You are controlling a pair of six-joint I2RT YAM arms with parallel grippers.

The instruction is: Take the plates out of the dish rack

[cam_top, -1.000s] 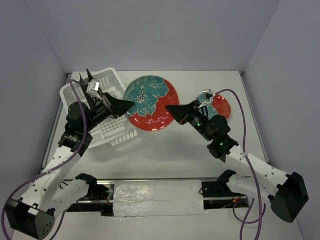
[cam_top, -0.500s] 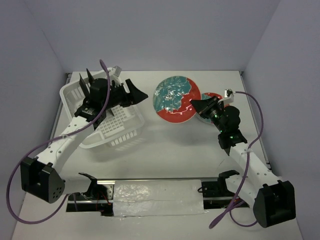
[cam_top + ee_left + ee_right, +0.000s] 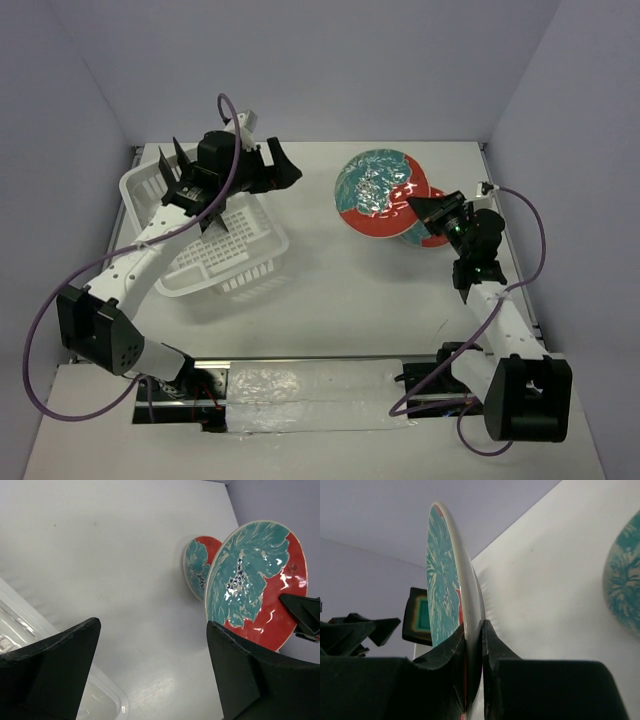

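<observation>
My right gripper (image 3: 415,207) is shut on the right rim of a large round red plate with a teal floral pattern (image 3: 374,190), held tilted above the table (image 3: 472,625). Its edge shows white between the fingers (image 3: 465,580). My left gripper (image 3: 272,172) hangs open and empty over the right rim of the white dish rack (image 3: 225,258), its fingers wide apart (image 3: 152,625). The round plate (image 3: 255,580) shows beyond them. Dark-rimmed square plates (image 3: 180,158) stand edge-on at the rack's far left; one teal-centred (image 3: 421,615) shows behind the round plate.
A smaller round red-and-teal plate (image 3: 438,218) lies on the table at the right, partly under the held plate (image 3: 196,565) (image 3: 624,575). The rack's corner (image 3: 102,700) sits just below my left fingers. Walls close the table at the back and both sides.
My left gripper opened, let go of the round plate and drew back over the rack. My right arm carried the plate to the right, above the smaller plate.
</observation>
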